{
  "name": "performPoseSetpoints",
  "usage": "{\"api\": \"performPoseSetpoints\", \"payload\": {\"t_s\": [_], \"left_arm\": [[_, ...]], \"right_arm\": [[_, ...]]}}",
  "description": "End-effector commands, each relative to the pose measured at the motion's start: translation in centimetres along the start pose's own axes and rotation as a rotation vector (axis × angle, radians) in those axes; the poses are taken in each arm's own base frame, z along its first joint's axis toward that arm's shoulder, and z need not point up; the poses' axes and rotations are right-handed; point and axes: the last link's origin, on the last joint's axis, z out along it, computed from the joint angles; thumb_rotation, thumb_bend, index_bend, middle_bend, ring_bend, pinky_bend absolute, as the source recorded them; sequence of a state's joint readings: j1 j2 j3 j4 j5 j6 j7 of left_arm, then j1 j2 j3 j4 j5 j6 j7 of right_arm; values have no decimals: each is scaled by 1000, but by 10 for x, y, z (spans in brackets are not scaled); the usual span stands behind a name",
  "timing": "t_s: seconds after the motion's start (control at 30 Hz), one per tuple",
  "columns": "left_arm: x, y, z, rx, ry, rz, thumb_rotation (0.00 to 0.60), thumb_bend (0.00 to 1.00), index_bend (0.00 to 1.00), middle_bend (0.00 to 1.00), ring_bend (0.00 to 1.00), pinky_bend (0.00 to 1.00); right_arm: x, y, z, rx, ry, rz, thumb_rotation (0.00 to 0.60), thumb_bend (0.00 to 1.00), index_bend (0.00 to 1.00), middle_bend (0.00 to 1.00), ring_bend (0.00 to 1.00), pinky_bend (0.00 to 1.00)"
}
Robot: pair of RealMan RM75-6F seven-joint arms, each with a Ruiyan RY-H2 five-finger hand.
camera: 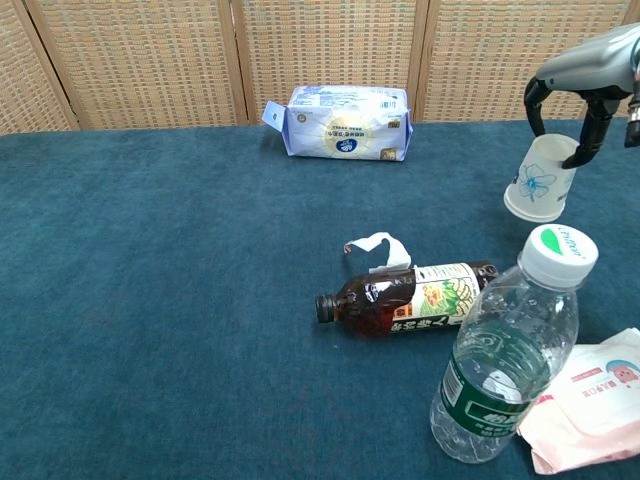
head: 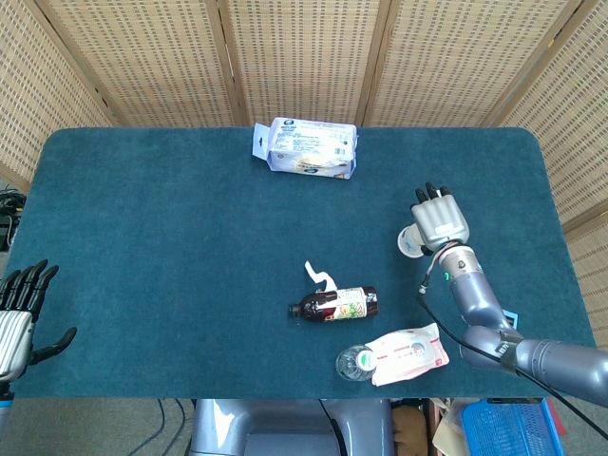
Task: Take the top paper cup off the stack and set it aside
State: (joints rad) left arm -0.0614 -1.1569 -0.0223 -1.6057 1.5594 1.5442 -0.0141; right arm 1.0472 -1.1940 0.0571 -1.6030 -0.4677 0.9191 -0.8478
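A white paper cup (camera: 540, 183) with a blue flower print hangs tilted, just above the blue table cloth at the right side. My right hand (camera: 583, 82) grips it from above, fingers curled round its narrow base. The head view shows the same hand (head: 440, 219) covering most of the cup (head: 408, 242), whose rim pokes out to the left. I see only this one cup; no separate stack shows in either view. My left hand (head: 21, 313) hovers off the table's near left corner, its fingers spread and holding nothing.
A tissue pack (camera: 346, 122) lies at the back centre. A brown bottle (camera: 405, 298) lies on its side mid-table beside a paper scrap (camera: 378, 249). A clear water bottle (camera: 508, 358) stands near the front right, next to a pink wipes pack (camera: 594, 402). A blue basket (head: 503, 423) sits below the table edge.
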Motion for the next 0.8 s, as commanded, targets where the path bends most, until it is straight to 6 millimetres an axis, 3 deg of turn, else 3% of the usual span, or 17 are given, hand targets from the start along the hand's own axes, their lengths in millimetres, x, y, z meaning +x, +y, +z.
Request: {"api": "performPoseSetpoints", "payload": {"t_s": [0.03, 0.63, 0.8], "left_arm": [[0, 0, 0, 0, 1, 0, 600, 269, 0, 0, 0, 0], [1, 0, 0, -1, 3, -1, 600, 270, 0, 0, 0, 0], [0, 0, 0, 1, 0, -1, 600, 269, 0, 0, 0, 0]], "right_arm": [[-1, 1, 0, -4, -4, -8, 600, 303, 431, 144, 0, 158], [1, 6, -2, -30, -51, -34, 600, 303, 441, 143, 2, 158], [9, 8, -3, -45, -34, -44, 600, 304, 457, 147, 2, 158]]}}
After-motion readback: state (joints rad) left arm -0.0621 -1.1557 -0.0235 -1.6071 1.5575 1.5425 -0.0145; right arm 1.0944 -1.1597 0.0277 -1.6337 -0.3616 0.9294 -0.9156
